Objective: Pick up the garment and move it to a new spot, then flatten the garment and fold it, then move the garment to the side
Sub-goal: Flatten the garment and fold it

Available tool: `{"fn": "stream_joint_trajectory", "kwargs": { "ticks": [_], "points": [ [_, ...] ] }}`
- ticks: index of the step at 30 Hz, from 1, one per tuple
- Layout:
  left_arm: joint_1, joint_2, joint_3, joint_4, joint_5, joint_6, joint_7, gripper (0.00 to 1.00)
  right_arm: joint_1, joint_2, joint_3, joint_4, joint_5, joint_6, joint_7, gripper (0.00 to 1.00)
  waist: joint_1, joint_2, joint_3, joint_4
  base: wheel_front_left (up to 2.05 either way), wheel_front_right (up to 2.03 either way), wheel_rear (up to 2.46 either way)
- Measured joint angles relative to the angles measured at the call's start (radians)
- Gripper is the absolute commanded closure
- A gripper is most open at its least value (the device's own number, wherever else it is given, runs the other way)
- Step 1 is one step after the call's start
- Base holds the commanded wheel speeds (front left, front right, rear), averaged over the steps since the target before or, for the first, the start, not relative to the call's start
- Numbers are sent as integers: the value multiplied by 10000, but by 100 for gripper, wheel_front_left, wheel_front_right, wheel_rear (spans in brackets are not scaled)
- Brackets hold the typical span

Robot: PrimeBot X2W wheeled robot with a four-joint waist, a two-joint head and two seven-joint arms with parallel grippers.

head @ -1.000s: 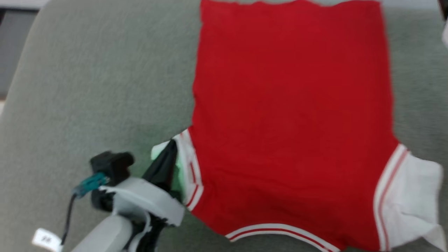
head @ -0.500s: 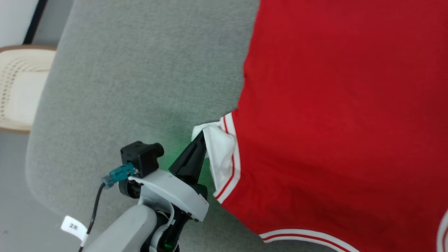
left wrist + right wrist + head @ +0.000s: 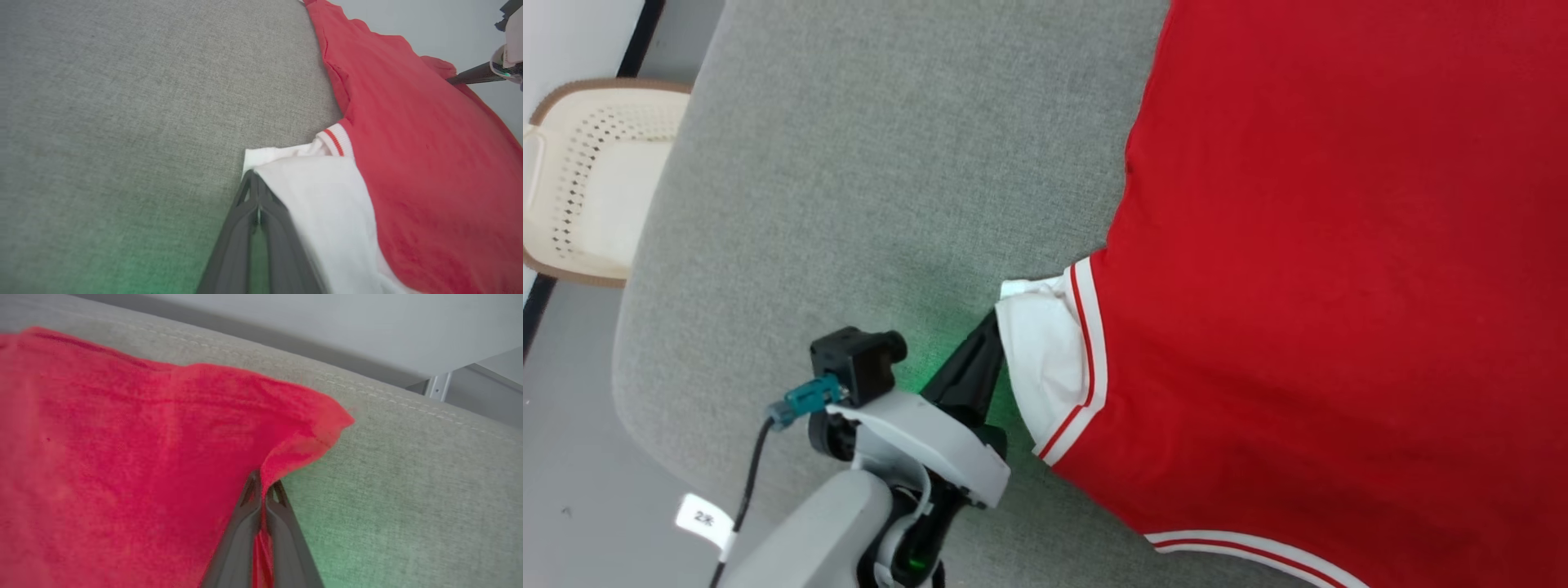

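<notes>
We note left gripper [image 3: 992, 328] pinched shut on garment's [image 3: 1339, 286] white sleeve [image 3: 1045, 359]. We see right gripper [image 3: 264, 485] clamped tight on its red hem [image 3: 310, 428].

A grey, fabric-covered padded worktop [image 3: 849, 204] with a rounded near-left corner and a stitched seam along one edge carries the red garment [image 3: 1339, 286], which lies spread mostly flat over its right part, plain red side up, one white, red-striped sleeve [image 3: 1045, 359] crumpled at its left edge.

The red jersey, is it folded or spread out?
Spread out: the jersey lies open across the grey cushion, no fold across its body.
</notes>
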State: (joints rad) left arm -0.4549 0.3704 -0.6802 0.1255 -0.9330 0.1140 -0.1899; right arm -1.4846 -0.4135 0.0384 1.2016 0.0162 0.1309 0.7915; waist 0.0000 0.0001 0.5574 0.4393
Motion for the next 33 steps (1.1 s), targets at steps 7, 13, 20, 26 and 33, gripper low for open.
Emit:
{"fn": "stream_joint_trajectory", "kwargs": {
  "ticks": [7, 13, 20, 26, 33],
  "points": [
    [26, 297, 330, 472, -186, -4, -59, 100, 404, 520, 278, 42, 370, 6, -681, 100, 0, 0, -545, -379, 0, 0, 0],
    [479, 800, 732, 598, -433, 150, -134, 100, 1598, 1053, 1206, -355, 1394, 6, -1193, 100, 0, 0, -1101, -1049, 0, 0, 0],
    [1206, 1471, 1043, 410, -612, 462, -121, 100, 3816, 976, 2382, -2232, 3430, 6, -1338, 100, 0, 0, -1778, -2033, 0, 0, 0],
    [1890, 1893, 1365, 67, -811, 779, -144, 100, 6311, 343, 2675, -4882, 4915, 10, -734, 100, 0, 0, -2311, -2916, 0, 0, 0],
    [2356, 2211, 1649, -424, -976, 1035, -221, 100, 9929, -130, 1241, -8332, 5492, 15, 255, 100, 0, 0, -2787, -3763, 0, 0, 0]
  ]
}}
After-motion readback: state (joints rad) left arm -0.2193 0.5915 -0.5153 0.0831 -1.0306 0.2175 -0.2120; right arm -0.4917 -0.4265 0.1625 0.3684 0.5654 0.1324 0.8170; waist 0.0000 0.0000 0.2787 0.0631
